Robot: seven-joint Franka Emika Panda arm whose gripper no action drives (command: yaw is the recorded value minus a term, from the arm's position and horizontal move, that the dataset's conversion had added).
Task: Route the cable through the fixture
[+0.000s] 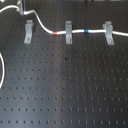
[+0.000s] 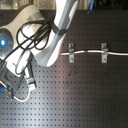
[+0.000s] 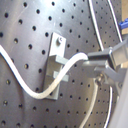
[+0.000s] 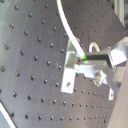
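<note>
The white cable [image 1: 45, 28] runs from the top left past the left grey clip, the fixture [image 1: 29, 31]. Its red band [image 1: 54, 32] lies just before the middle clip [image 1: 68, 31], and its blue band [image 1: 86, 31] lies before the right clip [image 1: 107, 31]. In the first wrist view the cable [image 3: 67, 64] crosses the front of the fixture [image 3: 54, 62] and ends between my fingers. My gripper [image 3: 97, 62] is shut on it, just beside the clip. The second wrist view shows the same grip [image 4: 91, 60] next to the fixture [image 4: 70, 74]. The arm hides this clip in the second exterior view.
Everything is on a black perforated board [image 1: 70, 85]. A slack loop of cable [image 1: 3, 65] hangs at the first exterior view's left edge. The white arm [image 2: 45, 45] and its black hoses [image 2: 22, 37] cover the second exterior view's left half.
</note>
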